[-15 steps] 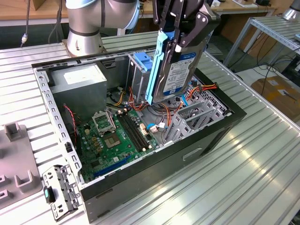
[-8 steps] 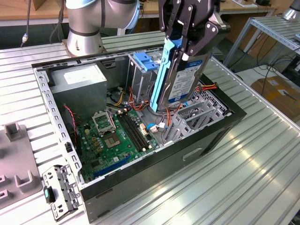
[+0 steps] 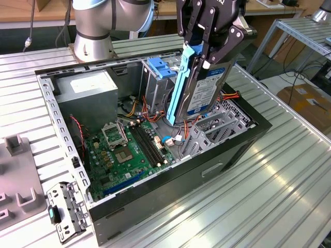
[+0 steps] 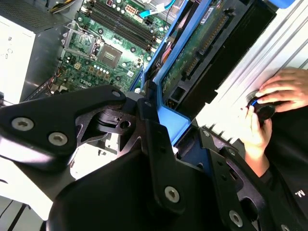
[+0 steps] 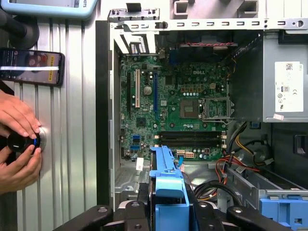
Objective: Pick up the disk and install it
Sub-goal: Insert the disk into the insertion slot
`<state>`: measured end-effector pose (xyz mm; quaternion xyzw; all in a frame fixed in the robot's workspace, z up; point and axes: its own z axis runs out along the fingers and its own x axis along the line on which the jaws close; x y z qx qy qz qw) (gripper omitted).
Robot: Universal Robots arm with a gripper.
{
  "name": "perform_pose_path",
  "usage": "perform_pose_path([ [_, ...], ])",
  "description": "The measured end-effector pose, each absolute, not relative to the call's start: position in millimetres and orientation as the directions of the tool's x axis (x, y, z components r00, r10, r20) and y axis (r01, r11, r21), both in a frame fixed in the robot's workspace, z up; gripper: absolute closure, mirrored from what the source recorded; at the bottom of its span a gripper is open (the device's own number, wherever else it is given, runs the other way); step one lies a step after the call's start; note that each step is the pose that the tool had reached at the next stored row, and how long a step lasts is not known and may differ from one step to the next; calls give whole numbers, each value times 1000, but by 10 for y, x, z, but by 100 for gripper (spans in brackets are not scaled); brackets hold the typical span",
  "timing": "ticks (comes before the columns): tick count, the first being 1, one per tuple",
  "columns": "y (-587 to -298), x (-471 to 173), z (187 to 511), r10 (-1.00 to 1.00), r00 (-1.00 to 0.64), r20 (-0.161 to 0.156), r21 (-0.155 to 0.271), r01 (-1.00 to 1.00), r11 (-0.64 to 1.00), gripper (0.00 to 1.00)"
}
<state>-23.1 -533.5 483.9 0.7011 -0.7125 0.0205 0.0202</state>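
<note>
exterior view, disk: i see the disk (image 3: 202,90) as a flat silver-grey slab with a white label and a blue band, and a light blue carrier (image 3: 178,85) runs along its edge.
exterior view, position: it stands steeply on end over the open case (image 3: 235,150), its low end in the air above the cables beside the board (image 3: 129,150), its top leaning to the exterior view's right.
exterior view, gripper: the gripper (image 3: 199,54) comes from above, its jaws pinched narrow onto the disk's upper end and the carrier; it carries both.
exterior view, rest: a grey supply (image 3: 85,88) sits in the case's far corner.
second wrist view, disk: here i get its underside (image 4: 192,53), a green circuit face framed by the blue carrier (image 4: 168,120), over the board (image 4: 106,48).
second wrist view, gripper: black jaws (image 4: 159,130) pressed against the carrier.
second wrist view, person: two hands (image 4: 269,106) on a dark knob (image 4: 263,109) on the table.
first wrist view, carrier: its blue end (image 5: 166,190) sits between the black jaws, above the board (image 5: 178,110).
first wrist view, person: the hands (image 5: 19,144) grip the knob (image 5: 21,142) just outside the case; a phone (image 5: 31,67) lies near.
</note>
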Motion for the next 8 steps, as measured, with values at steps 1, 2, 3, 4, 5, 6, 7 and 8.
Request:
perform_pose_path([
  [1, -5335, -231, 4839, -998, -16, 58, -1, -1000, 16, 63],
  [2, -5335, -231, 4839, -998, -16, 58, -1, -1000, 16, 63],
  [3, -5336, -231, 4839, -998, -16, 58, -1, -1000, 16, 63],
  [4, -5336, -231, 4839, -998, -16, 58, -1, -1000, 16, 63],
  [5, -5336, -231, 4839, -998, -16, 58, -1, -1000, 16, 63],
  [6, -5337, -231, 4839, -998, -16, 58, -1, -1000, 16, 63],
  [7, -5338, -231, 4839, -998, -16, 58, -1, -1000, 16, 63],
  [8, -5341, -227, 4839, -998, -16, 58, -1, -1000, 16, 63],
])
